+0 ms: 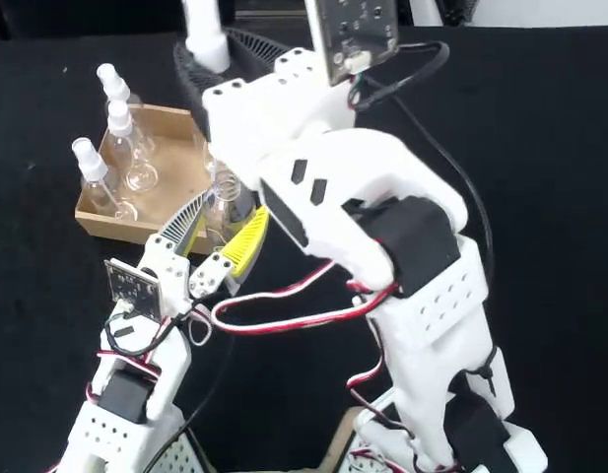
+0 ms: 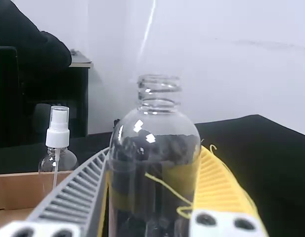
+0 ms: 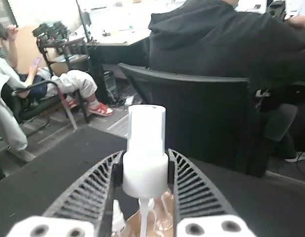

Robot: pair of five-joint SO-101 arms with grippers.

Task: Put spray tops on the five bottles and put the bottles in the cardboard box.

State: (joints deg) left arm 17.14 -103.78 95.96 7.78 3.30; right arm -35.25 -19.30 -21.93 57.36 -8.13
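My left gripper (image 1: 228, 210) (image 2: 156, 158), with one grey and one yellow finger, is shut on a clear bottle (image 1: 225, 195) (image 2: 157, 148) whose threaded neck is open. It holds the bottle upright by the right side of the cardboard box (image 1: 175, 133) (image 2: 14, 187). Three bottles with white spray tops (image 1: 121, 123) stand in the box; one (image 2: 57, 148) appears behind the grey finger. Higher and farther back, my right gripper (image 1: 213, 49) (image 3: 145, 158) is shut on a white spray top (image 1: 205, 39) (image 3: 145, 153) with its thin tube hanging down.
The right arm's white body (image 1: 382, 246) fills the middle of the table, with red and white cables (image 1: 284, 315) looping to the left arm. Black cloth (image 1: 540, 148) covers the table. An office chair (image 3: 206, 113) stands beyond the far edge.
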